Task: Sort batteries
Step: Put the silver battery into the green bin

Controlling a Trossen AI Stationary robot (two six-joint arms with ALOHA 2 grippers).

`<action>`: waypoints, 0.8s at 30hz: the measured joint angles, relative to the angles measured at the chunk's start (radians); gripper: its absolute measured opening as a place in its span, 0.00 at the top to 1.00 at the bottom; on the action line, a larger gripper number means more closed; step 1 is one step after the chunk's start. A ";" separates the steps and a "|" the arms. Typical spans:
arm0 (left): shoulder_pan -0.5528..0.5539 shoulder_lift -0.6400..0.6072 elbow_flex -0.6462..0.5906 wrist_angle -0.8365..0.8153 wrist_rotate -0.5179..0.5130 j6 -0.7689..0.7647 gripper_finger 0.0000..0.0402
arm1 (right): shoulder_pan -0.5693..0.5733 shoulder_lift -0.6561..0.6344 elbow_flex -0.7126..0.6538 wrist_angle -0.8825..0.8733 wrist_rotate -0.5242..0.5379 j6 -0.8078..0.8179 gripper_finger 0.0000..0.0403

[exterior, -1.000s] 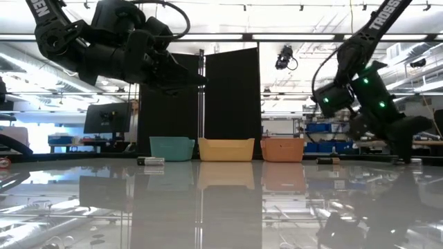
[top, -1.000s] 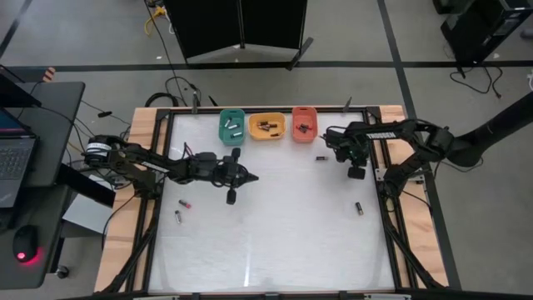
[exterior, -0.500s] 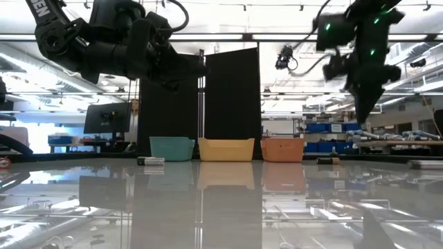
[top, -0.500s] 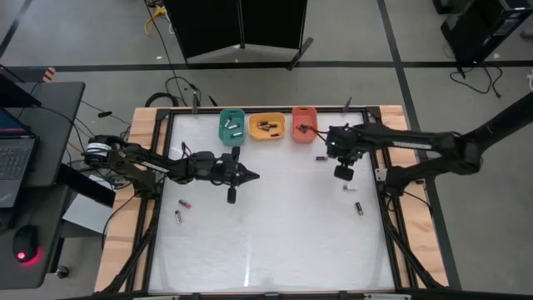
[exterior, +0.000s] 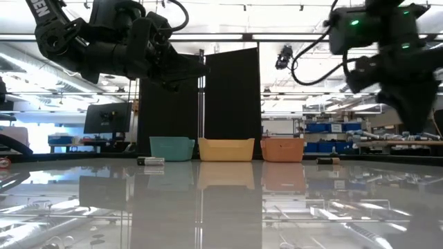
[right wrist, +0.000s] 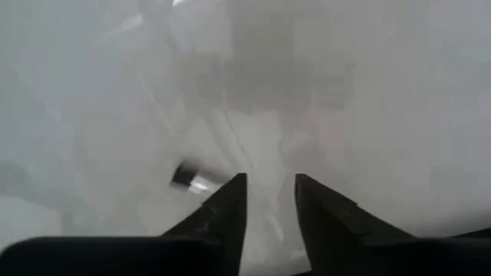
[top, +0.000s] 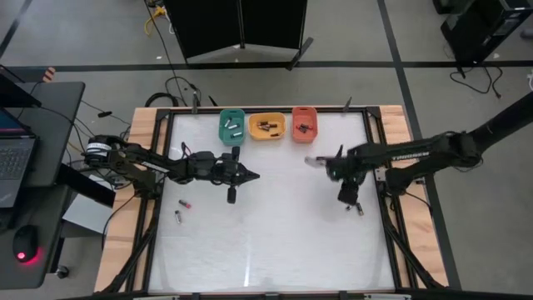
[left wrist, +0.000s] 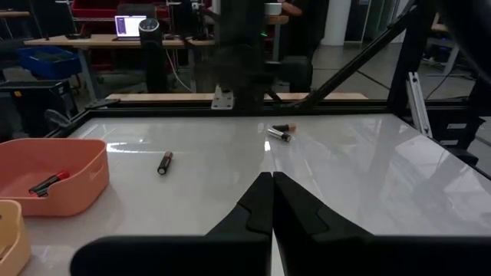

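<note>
Right pincer parted, battery just beside, untouched

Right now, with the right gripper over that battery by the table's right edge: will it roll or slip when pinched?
Likely rolls: the battery is a small cylinder lying on its side on the glossy table. Probably slippery too, its casing looking smooth. The right gripper stands open above the table, so an off-centre pinch might squirt it sideways.

partial white lettering "EN" on the left arm in the low view, nothing else legible
</note>
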 joint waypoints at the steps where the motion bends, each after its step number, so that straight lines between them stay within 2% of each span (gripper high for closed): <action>1: 0.000 0.000 0.000 0.000 0.000 0.000 0.97 | 0.045 0.010 -0.005 0.000 -0.005 0.016 0.68; 7: 0.000 0.000 0.000 -0.002 0.000 0.001 0.97 | 0.322 0.070 -0.022 0.003 0.010 0.065 0.60; 11: 0.000 0.000 0.000 -0.003 0.000 0.004 0.97 | 0.426 0.143 -0.037 0.061 0.079 0.047 0.60; 15: 0.000 0.000 0.000 -0.004 0.000 0.005 0.97 | 0.448 0.218 -0.039 0.129 0.157 0.024 0.60; 24: 0.000 0.000 0.000 -0.016 0.000 0.029 0.97 | 0.413 0.307 -0.034 0.190 0.140 -0.077 0.64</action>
